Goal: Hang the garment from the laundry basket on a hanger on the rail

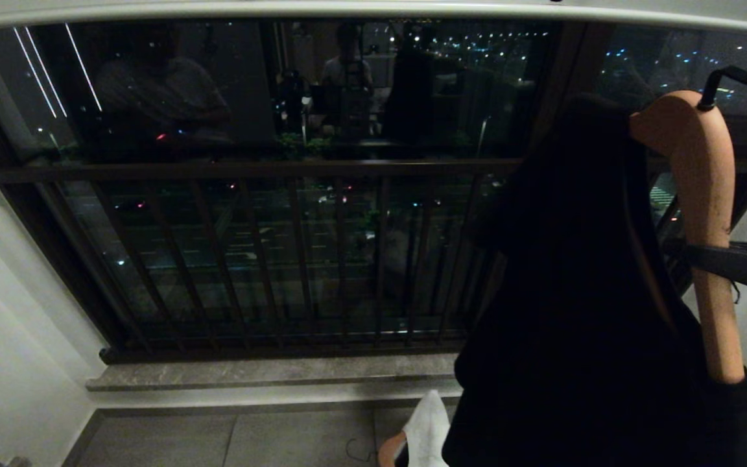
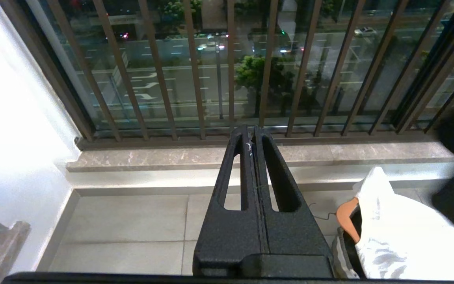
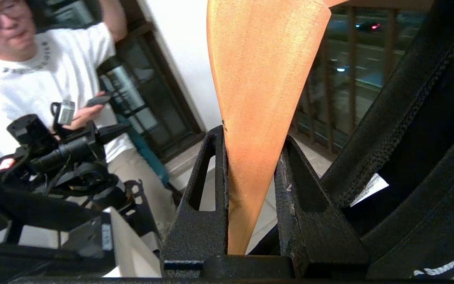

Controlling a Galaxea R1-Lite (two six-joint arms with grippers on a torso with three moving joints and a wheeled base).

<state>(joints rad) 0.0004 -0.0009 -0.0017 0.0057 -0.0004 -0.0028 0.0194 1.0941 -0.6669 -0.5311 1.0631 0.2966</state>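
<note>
My right end effector point(image 3: 250, 173) clamps the wooden hanger point(image 1: 704, 214) bearing the black garment point(image 1: 581, 311) below the pale rail point(image 1: 347, 9), before the dark barred window point(image 1: 283, 253) over grey floor tiles point(image 1: 250, 441); my left end effector point(image 2: 253, 138) is clenched empty.

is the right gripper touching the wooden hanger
Touching. The right wrist view shows the right gripper with both fingers pressed against the wooden hanger between them.

A home's high-rise window bay is probably shown: barred window point(image 1: 270, 253), stone sill point(image 1: 270, 373), drying rail point(image 1: 347, 9), tiled floor point(image 1: 231, 441).
</note>
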